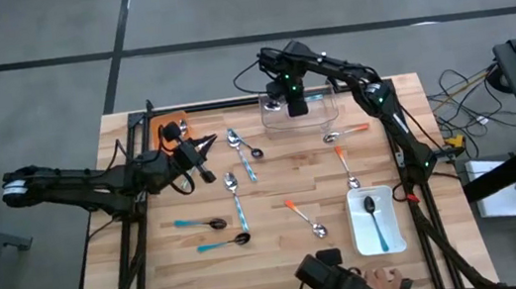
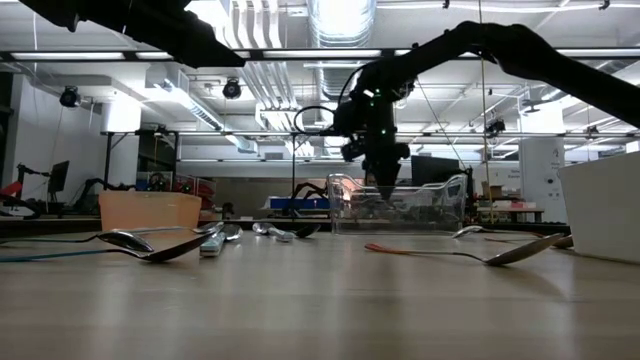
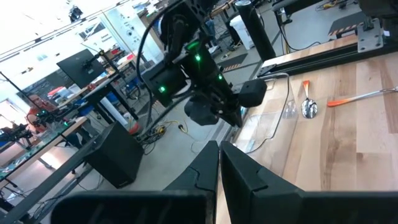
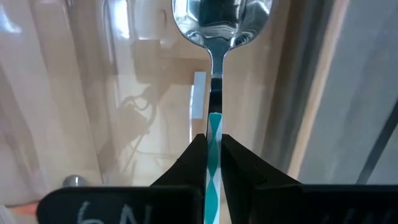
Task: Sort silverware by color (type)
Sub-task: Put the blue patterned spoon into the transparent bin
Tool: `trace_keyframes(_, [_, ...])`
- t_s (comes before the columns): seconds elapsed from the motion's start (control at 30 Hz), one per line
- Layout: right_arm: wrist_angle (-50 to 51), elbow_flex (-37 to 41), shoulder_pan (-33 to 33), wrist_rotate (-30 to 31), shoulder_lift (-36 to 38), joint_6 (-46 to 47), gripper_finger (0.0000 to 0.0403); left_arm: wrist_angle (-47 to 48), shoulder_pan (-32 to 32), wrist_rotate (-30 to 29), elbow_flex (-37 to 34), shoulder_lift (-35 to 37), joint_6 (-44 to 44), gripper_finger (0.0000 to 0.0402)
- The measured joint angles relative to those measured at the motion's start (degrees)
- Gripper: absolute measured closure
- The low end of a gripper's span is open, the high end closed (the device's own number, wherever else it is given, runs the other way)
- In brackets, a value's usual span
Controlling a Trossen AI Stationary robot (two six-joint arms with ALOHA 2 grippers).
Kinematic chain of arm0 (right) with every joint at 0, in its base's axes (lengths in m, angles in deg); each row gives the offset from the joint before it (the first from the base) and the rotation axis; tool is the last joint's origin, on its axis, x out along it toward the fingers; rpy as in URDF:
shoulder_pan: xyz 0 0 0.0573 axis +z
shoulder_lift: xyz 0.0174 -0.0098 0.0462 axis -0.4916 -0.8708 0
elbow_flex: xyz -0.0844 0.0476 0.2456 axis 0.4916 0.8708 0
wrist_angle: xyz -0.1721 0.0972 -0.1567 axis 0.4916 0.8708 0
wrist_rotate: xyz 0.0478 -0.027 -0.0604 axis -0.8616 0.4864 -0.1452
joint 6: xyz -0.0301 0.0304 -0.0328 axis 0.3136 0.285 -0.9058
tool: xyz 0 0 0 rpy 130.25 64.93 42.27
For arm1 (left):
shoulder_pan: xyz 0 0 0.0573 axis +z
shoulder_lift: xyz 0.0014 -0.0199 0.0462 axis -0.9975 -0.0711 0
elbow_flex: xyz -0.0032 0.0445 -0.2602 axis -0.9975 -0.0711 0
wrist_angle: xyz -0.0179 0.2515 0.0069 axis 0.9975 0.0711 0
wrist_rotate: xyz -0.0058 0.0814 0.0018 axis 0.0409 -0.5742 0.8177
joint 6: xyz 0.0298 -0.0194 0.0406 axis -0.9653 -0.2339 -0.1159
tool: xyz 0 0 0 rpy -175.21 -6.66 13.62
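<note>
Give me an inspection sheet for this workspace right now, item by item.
Surface: wooden table, flat.
Job's things: spoons scattered on the wood; one teal spoon in the white tray; one teal-striped spoon held over the clear tray.
Sorting bin: orange tray at the far left corner.
End effectors: right end effector shut on the teal-striped spoon; left end effector shut, holding nothing, near the orange tray.
Cables: bundle off the table's right side.
Surroundings: a person's hand at the near edge.
</note>
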Motion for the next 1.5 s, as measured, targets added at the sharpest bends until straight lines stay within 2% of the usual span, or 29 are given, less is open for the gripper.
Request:
trace_keyframes(0.83, [-7.8, 8.2, -0.1, 0.3, 0.0, 1.8, 0.0384, 0.1, 0.0, 0.0, 0.0, 0.0, 0.0, 0.0402])
trace_keyframes(1.5, [-11.4, 9.8, -0.1, 1.7, 0.0, 3.5, 0.0384, 0.1, 0.0, 0.0, 0.0, 0.0, 0.0, 0.0402])
